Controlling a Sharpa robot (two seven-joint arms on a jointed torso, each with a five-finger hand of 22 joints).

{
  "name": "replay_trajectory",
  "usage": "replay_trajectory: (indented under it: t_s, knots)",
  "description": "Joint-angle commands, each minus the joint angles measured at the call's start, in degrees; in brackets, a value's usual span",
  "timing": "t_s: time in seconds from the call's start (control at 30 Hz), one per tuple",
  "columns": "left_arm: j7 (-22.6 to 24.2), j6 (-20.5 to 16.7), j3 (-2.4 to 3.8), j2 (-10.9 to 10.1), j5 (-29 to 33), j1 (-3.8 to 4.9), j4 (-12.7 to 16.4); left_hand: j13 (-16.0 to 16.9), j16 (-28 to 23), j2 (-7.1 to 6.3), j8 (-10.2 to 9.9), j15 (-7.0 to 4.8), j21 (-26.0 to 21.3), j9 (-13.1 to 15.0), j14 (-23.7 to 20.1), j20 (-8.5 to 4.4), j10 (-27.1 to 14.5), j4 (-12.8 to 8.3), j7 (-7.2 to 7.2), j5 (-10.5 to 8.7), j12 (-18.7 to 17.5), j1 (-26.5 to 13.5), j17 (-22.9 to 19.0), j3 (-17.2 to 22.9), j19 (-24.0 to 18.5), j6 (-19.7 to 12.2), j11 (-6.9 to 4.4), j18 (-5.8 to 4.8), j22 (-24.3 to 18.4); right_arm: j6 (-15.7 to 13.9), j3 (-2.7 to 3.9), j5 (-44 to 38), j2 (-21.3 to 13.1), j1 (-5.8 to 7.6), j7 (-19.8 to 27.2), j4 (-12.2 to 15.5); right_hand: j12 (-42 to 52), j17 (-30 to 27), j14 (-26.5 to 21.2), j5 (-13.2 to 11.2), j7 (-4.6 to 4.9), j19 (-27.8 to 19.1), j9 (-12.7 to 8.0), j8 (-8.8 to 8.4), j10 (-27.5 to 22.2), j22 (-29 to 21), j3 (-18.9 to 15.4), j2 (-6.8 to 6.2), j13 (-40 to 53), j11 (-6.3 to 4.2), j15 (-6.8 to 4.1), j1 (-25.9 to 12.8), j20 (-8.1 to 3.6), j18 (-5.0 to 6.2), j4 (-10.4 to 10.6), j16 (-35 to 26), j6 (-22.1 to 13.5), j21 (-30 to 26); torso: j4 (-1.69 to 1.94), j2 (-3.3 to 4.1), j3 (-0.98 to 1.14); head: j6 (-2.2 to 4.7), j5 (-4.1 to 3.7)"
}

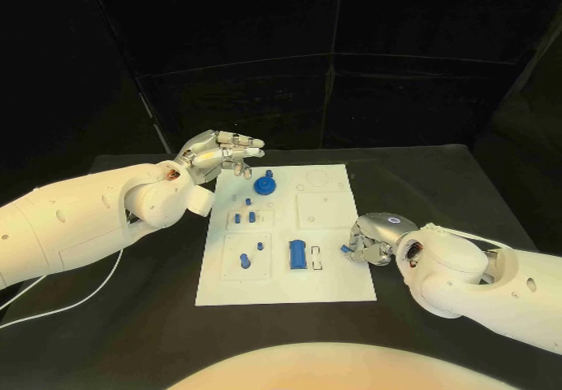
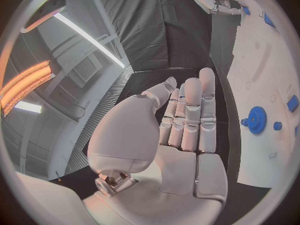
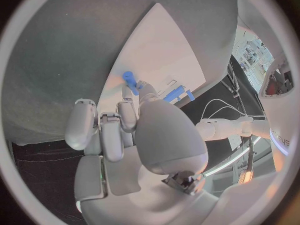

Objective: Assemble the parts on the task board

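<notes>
While my right hand [image 1: 373, 238] pinches a small blue part [image 1: 348, 249] at the white rectangular task board's [image 1: 335, 280] right edge, my left hand [image 1: 220, 155] hovers part open beside the round blue gear-shaped piece [image 1: 268, 185].

**Camera placement**

The black counter [image 1: 445, 187] and the white rectangular task board [image 1: 334, 280] are seen from above by the head camera. Each wrist camera is set close behind its own silver hand. The board [image 2: 256, 70] [image 3: 162, 50] is shared by all three views.
</notes>
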Motion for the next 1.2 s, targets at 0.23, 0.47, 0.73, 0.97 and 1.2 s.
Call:
replay_trajectory:
  t_s: [0.23, 0.47, 0.73, 0.97, 1.2]
  knots:
    - [0.7, 0.3, 0.04, 0.1, 0.0, 0.08, 0.1, -0.1, 0.2, 0.35, 0.2, -0.04, -0.3, -0.1, -0.4, 0.07, -0.4, -0.1, -0.13, 0.03, 0.2, 0.0, -0.1, -0.3, -0.1, -0.4, -0.12, 0.82, -0.1, -13.7, -0.32, 9.6, 0.0, -0.34, -0.9, 1.4, 3.9, 10.6, 5.2, 0.0, -0.2, 0.6, 0.2, -1.65, 2.8, 0.7, 0.8, -1.91, 3.9, -1.9, -0.46, -3.6, 0.05, -0.46, 2.5, 0.5, 1.5, 0.7, -0.01, 0.13, -0.01, -0.11, 0.22]
    - [0.7, 0.4, 0.04, 0.0, 0.0, 0.08, 0.1, -0.1, 0.2, 0.35, 0.2, -0.04, -0.3, -0.1, -0.4, 0.07, -0.4, -0.1, -0.13, 0.03, 0.2, 0.0, -0.1, -0.3, -0.1, -0.4, -0.12, 0.82, -0.1, -17.3, -0.32, 13.9, 0.9, -0.33, 0.2, 1.9, 4.2, 10.7, 5.3, 0.0, -0.23, 0.7, 0.2, -1.74, 2.9, 0.7, 0.9, -2.04, 4.1, -1.92, -0.48, -3.8, 0.03, -0.47, 2.7, 0.6, 1.7, 0.7, -0.08, 0.08, -0.01, -0.29, 0.36]
    - [0.7, 0.5, 0.04, 0.0, 0.0, 0.08, 0.1, -0.1, 0.2, 0.35, 0.2, -0.04, -0.3, -0.1, -0.4, 0.07, -0.4, -0.1, -0.13, 0.03, 0.2, 0.0, -0.1, -0.3, -0.1, -0.4, -0.12, 0.82, -0.1, -16.3, -0.32, 17.0, 2.4, -0.33, 0.3, 1.4, 4.2, 10.8, 5.3, -0.7, -0.27, 0.7, 0.3, -2.1, 3.0, 0.7, 1.2, -2.4, 4.2, -1.97, -0.53, -4.1, -0.02, -0.46, 3.1, 0.7, 2.0, 0.8, 0.0, 0.06, -0.01, -0.39, 0.31]
    - [0.7, 0.6, 0.04, 0.1, 0.0, 0.08, 0.1, -0.1, 0.2, 0.35, 0.2, -0.04, -0.3, -0.1, -0.4, 0.07, -0.4, -0.1, -0.13, 0.03, 0.2, 0.0, -0.1, -0.3, -0.1, -0.4, -0.12, 0.82, -0.1, -12.8, -0.32, 19.9, 4.4, -0.33, -0.3, 0.1, 4.3, 10.8, 5.3, -1.9, -0.26, 0.7, 0.4, -2.66, 3.1, 0.8, 1.4, -2.89, 4.4, -1.91, -0.5, -5.1, -0.01, -0.47, 4.1, 0.7, 2.5, 0.8, 0.03, 0.11, -0.03, -0.52, 0.38]
    - [0.6, 0.7, 0.04, 0.2, 0.0, 0.09, 0.1, -0.1, 0.2, 0.35, 0.2, -0.04, -0.3, -0.1, -0.4, 0.07, -0.4, -0.1, -0.13, 0.03, 0.2, 0.0, -0.1, -0.3, -0.1, -0.4, -0.12, 0.82, -0.1, -10.2, -0.33, 21.1, 5.8, -0.33, -0.7, -0.7, 4.4, 10.9, 5.3, -1.5, -0.65, 0.7, 0.9, -2.57, 3.3, 0.9, 1.1, -2.97, 4.6, -2.17, -0.64, -6.3, -0.08, -0.47, 5.2, 0.7, 3.9, 0.9, -0.01, 0.07, -0.04, -0.66, 0.44]
